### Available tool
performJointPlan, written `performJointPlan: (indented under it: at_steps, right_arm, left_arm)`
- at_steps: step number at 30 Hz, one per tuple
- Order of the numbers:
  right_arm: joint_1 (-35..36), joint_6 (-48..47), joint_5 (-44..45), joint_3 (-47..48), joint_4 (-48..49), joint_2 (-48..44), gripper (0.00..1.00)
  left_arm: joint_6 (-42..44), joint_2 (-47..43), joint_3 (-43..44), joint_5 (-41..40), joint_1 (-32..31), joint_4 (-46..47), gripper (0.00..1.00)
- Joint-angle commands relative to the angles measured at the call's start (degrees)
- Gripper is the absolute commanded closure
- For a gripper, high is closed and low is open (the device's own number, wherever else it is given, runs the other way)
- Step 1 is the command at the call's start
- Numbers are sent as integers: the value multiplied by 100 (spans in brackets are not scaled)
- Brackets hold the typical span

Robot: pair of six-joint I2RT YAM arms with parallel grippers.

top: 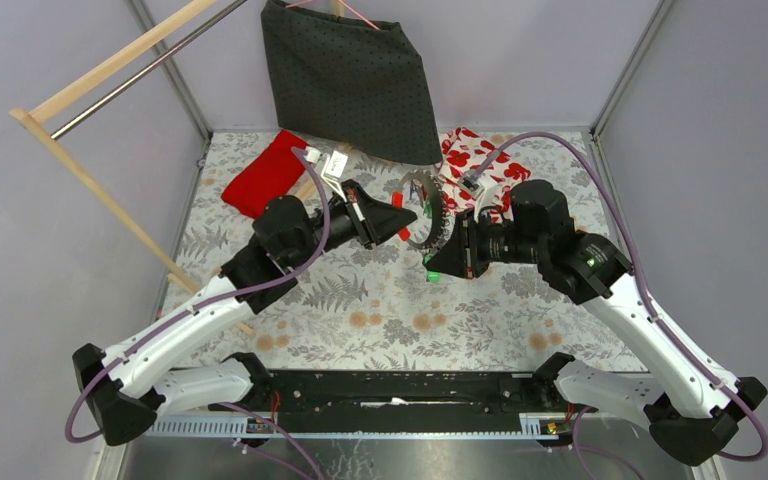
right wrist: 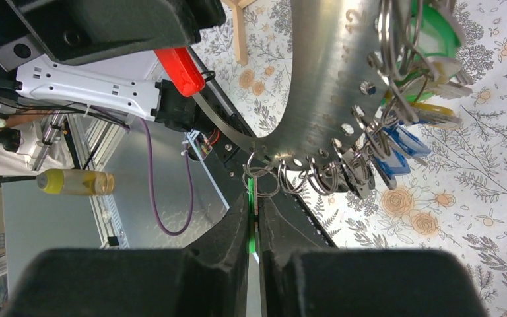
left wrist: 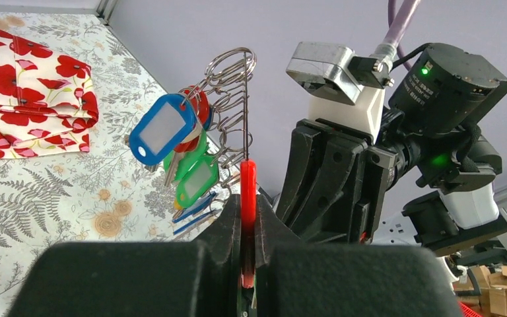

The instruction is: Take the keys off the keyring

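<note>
The keyring (top: 422,212) is held in the air between both arms. In the right wrist view it is a silvery band (right wrist: 330,86) with holes and a red section (right wrist: 181,69). My left gripper (top: 398,216) is shut on the red section (left wrist: 247,188). Several small wire rings hang from the band, carrying the keys with blue (left wrist: 162,129) and green (left wrist: 197,181) heads. My right gripper (top: 436,262) is shut on a green key (right wrist: 252,221) that hangs from a small ring at the band's lower edge. More blue keys (right wrist: 396,142) hang beside it.
A red cloth (top: 265,172) and a red-flowered cloth (top: 480,160) lie at the back of the floral table. A dark dotted cloth (top: 350,80) hangs at the back. A wooden rack (top: 90,180) stands at the left.
</note>
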Motion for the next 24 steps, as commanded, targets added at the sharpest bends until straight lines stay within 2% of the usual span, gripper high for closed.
performJointPlan:
  at_steps: [1, 24]
  right_arm:
    - [28, -13, -25, 284, 43, 19, 100]
    - [32, 55, 362, 353, -82, -90, 100]
  left_arm:
    - [230, -156, 70, 71, -98, 603, 100]
    - [368, -166, 104, -129, -331, 567, 100]
